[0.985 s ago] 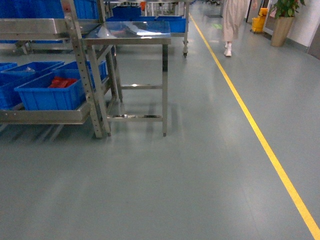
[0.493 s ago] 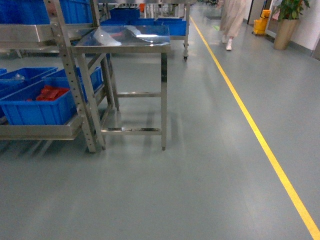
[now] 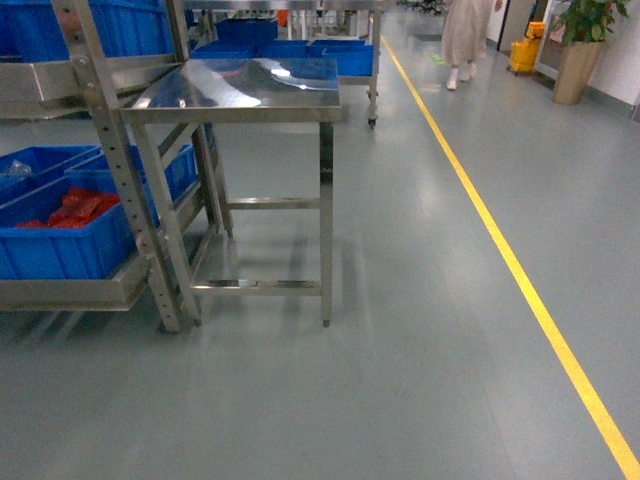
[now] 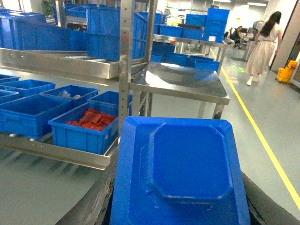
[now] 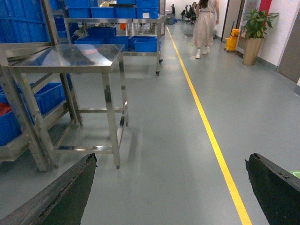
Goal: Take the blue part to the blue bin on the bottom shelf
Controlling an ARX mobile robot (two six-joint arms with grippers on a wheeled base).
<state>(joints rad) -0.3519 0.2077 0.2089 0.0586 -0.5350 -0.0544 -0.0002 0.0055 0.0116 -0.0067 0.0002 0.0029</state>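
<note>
At nine o'clock from us, the bottom shelf (image 3: pixel 70 292) carries blue bins (image 4: pixel 84 133). Our left pincer (image 4: pixel 180 206) grips the blue part (image 4: pixel 180 173), held flat for carrying; right pincer (image 5: pixel 171 187) spread open, empty. Steel tabletop (image 3: pixel 240 85) at eleven.

We note a stainless-steel table (image 3: pixel 245 85) standing on grey floor (image 3: pixel 400 380), a yellow floor line (image 3: pixel 500 250) running alongside it, a person in a light dress (image 5: pixel 205 23) walking off, and a potted plant (image 3: pixel 580 45) by the wall.
</note>
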